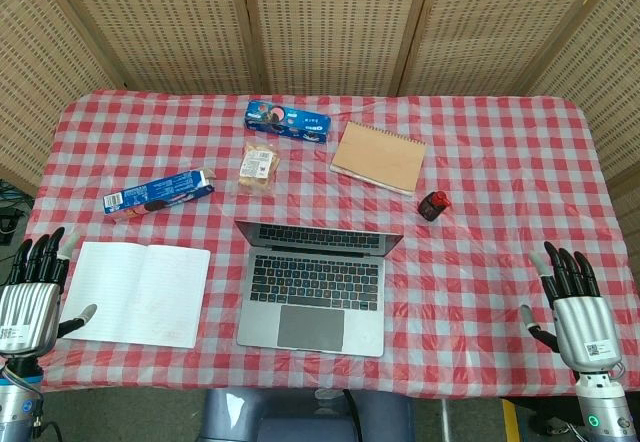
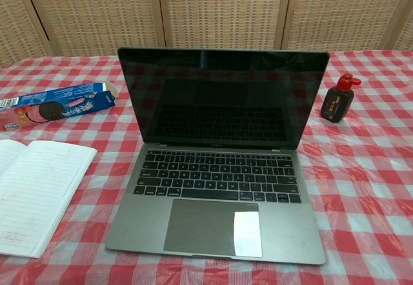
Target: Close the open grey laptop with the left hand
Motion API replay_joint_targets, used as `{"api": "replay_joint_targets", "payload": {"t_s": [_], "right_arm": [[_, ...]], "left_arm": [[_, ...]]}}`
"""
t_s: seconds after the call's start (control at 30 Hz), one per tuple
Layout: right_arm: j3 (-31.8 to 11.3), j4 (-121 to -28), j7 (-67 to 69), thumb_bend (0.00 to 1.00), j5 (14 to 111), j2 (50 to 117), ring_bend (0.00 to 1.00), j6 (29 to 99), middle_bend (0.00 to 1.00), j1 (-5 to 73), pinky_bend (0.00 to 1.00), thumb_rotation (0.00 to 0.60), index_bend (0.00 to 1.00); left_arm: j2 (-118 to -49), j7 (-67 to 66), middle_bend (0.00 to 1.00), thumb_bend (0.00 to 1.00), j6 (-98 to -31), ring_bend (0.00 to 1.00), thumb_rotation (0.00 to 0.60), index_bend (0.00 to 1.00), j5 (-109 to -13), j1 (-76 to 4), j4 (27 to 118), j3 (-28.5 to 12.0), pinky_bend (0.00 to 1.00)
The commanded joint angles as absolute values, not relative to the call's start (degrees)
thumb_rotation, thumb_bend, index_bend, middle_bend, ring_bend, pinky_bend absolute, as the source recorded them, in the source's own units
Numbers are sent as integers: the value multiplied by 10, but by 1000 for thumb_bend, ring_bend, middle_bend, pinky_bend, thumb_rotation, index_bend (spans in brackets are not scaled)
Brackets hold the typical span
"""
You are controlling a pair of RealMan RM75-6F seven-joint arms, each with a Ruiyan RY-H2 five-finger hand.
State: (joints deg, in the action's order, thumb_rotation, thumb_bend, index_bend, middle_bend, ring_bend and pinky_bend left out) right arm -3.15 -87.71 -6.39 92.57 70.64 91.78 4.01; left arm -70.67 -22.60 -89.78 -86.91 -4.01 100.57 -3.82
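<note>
Laptop [image 1: 315, 280] sits open at the near middle of the table [image 1: 500, 162], screen upright and dark, lid untouched. Left hand [image 1: 32, 297] waits off the near-left table edge, fingers spread, holding nothing; right hand [image 1: 572, 307] likewise spread at the near-right edge.

Risks (judgement): reaching across, the left hand could drag the open notebook [image 1: 140, 292] just beside the laptop; pushing the lid low or off-centre could slide the whole laptop instead of folding it.

Head view shows both hands; chest view shows neither, but gives the screen angle and the small dark bottle [image 2: 338, 98] clearly.
</note>
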Motion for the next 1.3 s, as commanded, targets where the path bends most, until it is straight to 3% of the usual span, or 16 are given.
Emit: {"api": "replay_joint_targets", "payload": {"t_s": [0.03, 1.1, 1.3], "right_arm": [[-32, -878, -64, 574, 923, 707, 0, 915, 0, 40, 0, 600, 0], [-33, -879, -53, 609, 920, 707, 0, 908, 0, 41, 0, 600, 0], [-35, -879, -51, 609, 917, 708, 0, 908, 0, 41, 0, 600, 0]], "left_arm": [[-704, -228, 0, 51, -895, 0, 600, 0, -867, -40, 1009, -37, 0], [-678, -199, 0, 64, -860, 0, 600, 0, -907, -59, 1008, -14, 0], [-656, -149, 0, 90, -845, 0, 600, 0, -935, -90, 1013, -30, 0]]}}
